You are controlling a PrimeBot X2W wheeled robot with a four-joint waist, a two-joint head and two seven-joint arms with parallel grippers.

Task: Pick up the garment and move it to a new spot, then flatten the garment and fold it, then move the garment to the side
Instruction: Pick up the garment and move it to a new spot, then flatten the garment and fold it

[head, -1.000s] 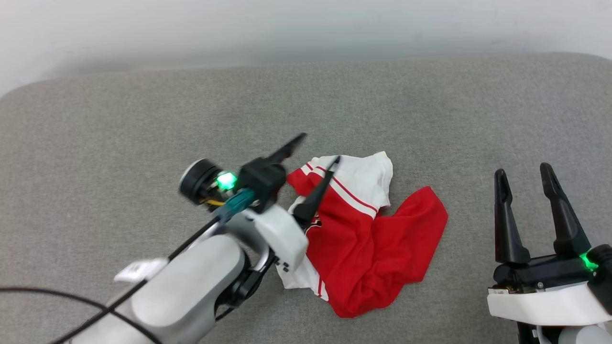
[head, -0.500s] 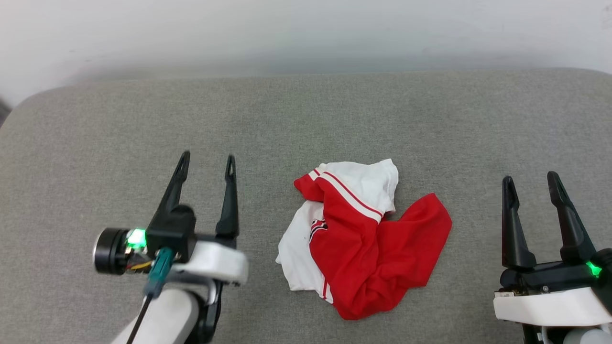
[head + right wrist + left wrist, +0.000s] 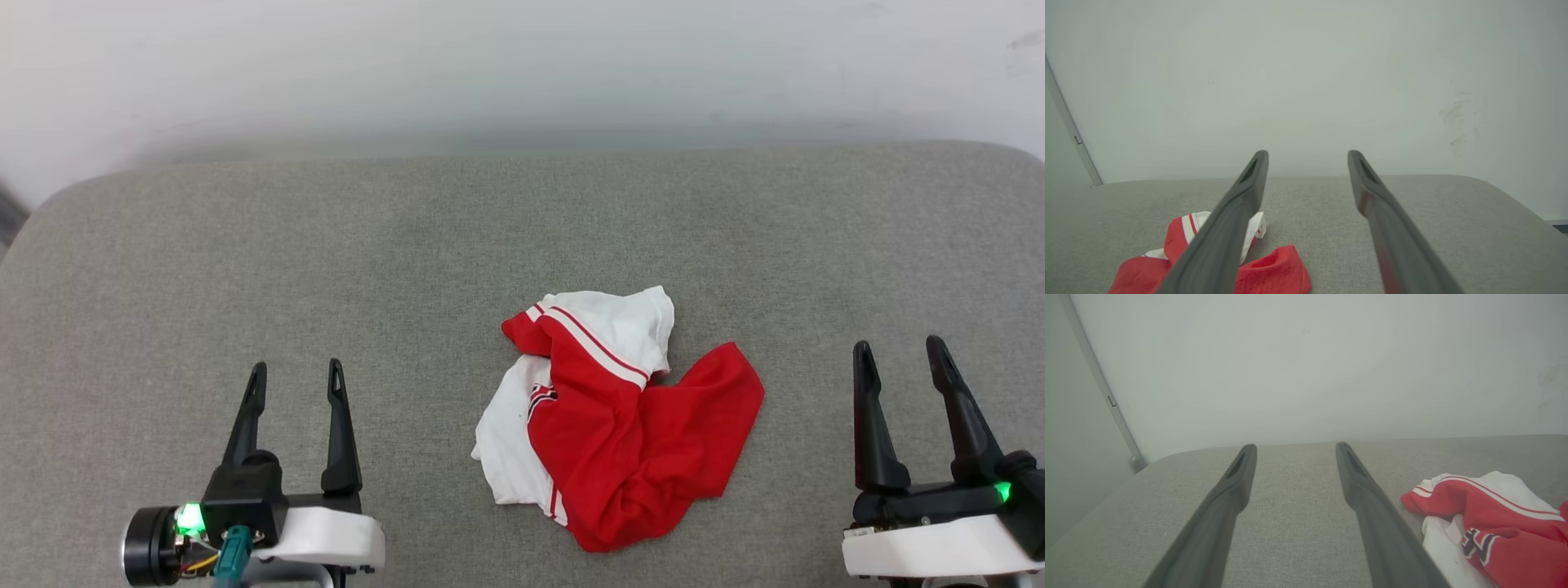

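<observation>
Crumpled red-and-white shirt (image 3: 620, 425) lying near the middle of a grey cloth-covered desk (image 3: 408, 245) against a plain white wall (image 3: 522, 65), left gripper (image 3: 296, 367) at seven o'clock, right gripper (image 3: 898, 345) at four o'clock, both with fingers spread.

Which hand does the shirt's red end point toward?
The right hand; the red end of the shirt spreads toward it, its white edge faces the left hand.

The crumpled garment (image 3: 620, 425) obstructs the centre of the grey padded surface (image 3: 408, 245). Open fabric lies around it from 9 through 12 to 3 o'clock. The wall (image 3: 522, 73) bounds the far edge at 12 o'clock. The left claw (image 3: 295, 370) at 8 o'clock and the right claw (image 3: 898, 347) at 4 o'clock stand well apart from it.
</observation>
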